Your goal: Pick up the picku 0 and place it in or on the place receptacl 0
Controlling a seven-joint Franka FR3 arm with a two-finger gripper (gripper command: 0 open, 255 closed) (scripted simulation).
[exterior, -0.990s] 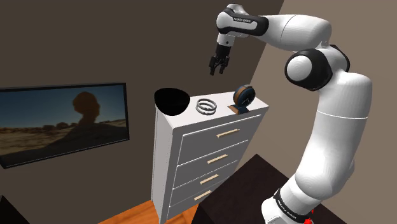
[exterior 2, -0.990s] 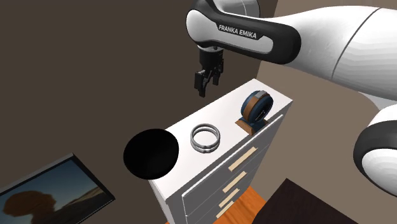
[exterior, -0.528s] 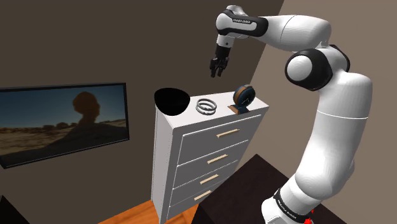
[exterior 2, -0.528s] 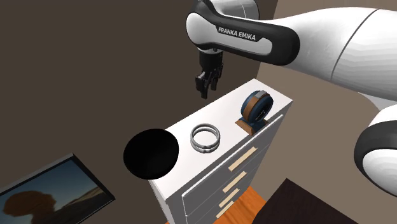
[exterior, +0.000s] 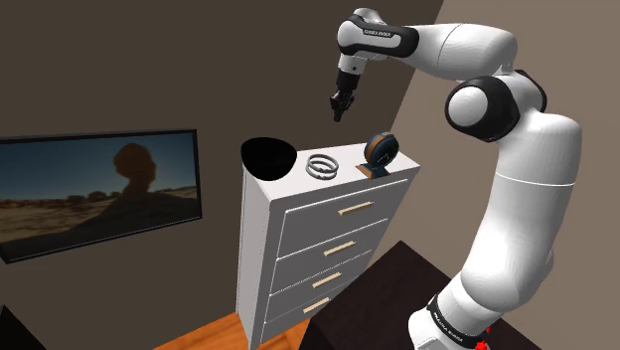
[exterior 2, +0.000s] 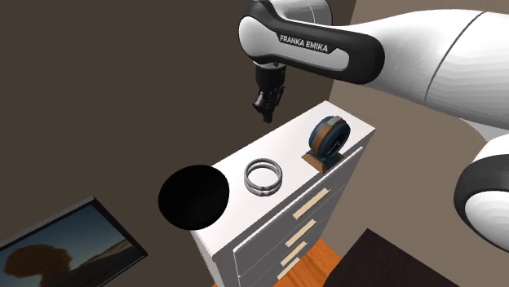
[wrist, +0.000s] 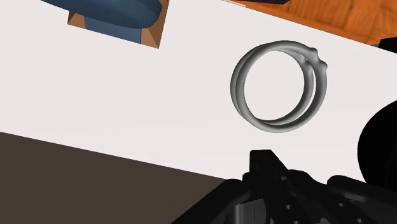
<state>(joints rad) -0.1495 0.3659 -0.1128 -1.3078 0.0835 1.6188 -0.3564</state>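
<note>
Flat on the white top of a dresser (exterior: 350, 171) (exterior 2: 295, 153) (wrist: 127, 95), about midway along it: a grey double ring (exterior: 322, 165) (exterior 2: 263, 177) (wrist: 280, 86), two loops joined at one side, touched by nothing. Near it toward the shoulder view's left, at the end of the top, a black bowl (exterior: 268, 157) (exterior 2: 194, 198) (wrist: 380, 143), apart from the ring. On the ring's other side, near the opposite end, a round blue thing with a brown band (exterior: 381, 151) (exterior 2: 329, 139) (wrist: 114, 11), upright on a small brown base. Above the top and well clear of the ring, the black gripper (exterior: 339, 111) (exterior 2: 263, 110) (wrist: 262, 159), pointing down; fingers pressed together on nothing, one narrow tip in both exterior views, one dark wedge in the wrist view with the ring just ahead of it. Behind the gripper, the white arm (exterior: 517, 179) (exterior 2: 424, 57), arching up from the dark stand (exterior: 383, 298) at the shoulder view's lower right. Below the top, four drawer fronts with pale bar handles (exterior: 356, 208) (exterior 2: 310, 205). Farther out, a wall-mounted screen (exterior: 94, 194) (exterior 2: 65, 245) with a dusky landscape, brown walls (exterior: 149, 70), orange wood floor (exterior: 214, 333) (exterior 2: 326, 253).
</note>
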